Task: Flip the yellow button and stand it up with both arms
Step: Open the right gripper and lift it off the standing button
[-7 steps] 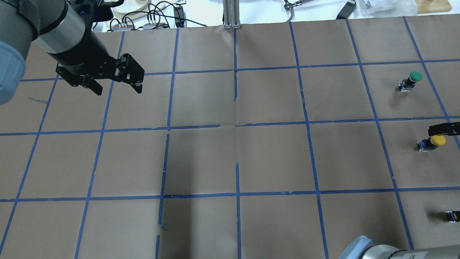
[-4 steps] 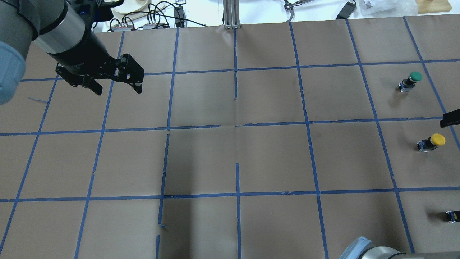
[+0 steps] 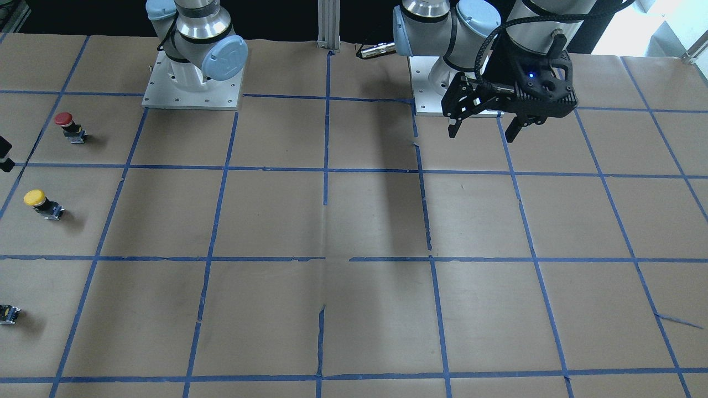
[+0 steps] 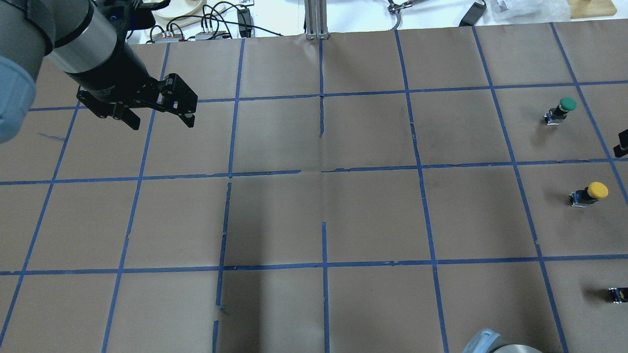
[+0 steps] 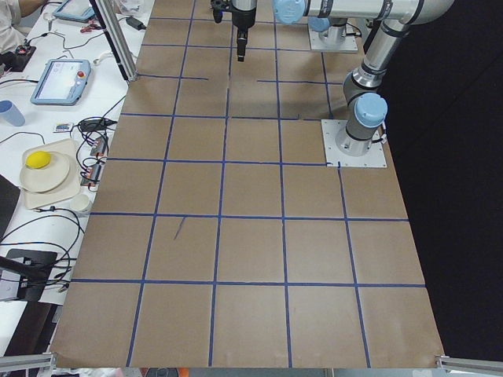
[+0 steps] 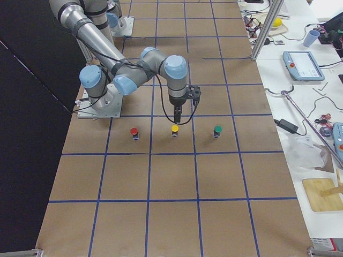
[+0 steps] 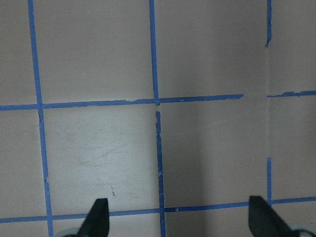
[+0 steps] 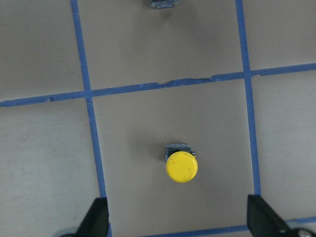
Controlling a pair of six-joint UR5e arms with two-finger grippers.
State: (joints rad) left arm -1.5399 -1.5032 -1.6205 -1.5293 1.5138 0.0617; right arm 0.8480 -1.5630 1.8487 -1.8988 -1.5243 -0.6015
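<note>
The yellow button point(image 4: 591, 192) stands upright, cap up, on the brown paper near the table's right end. It also shows in the front view point(image 3: 38, 202), the right side view point(image 6: 174, 130) and the right wrist view point(image 8: 181, 165). My right gripper point(image 8: 180, 222) is open and empty, above the button and not touching it. Only its edge shows in the overhead view point(image 4: 622, 143). My left gripper point(image 4: 159, 120) hangs open and empty above the table's left part, far from the button. It also shows in the front view point(image 3: 481, 134) and in its wrist view point(image 7: 178, 219).
A green-capped button point(image 4: 562, 109) stands one square beyond the yellow one. A red-capped button point(image 3: 67, 124) stands one square nearer the robot. Small dark bodies are cut off at the frame edges point(image 4: 617, 294) point(image 3: 8, 313). Blue tape lines point(image 4: 324, 171) grid the paper.
The right gripper has drawn away from the yellow button, towards the overhead view's right edge. The button stays standing where it was. The left arm has not moved.
</note>
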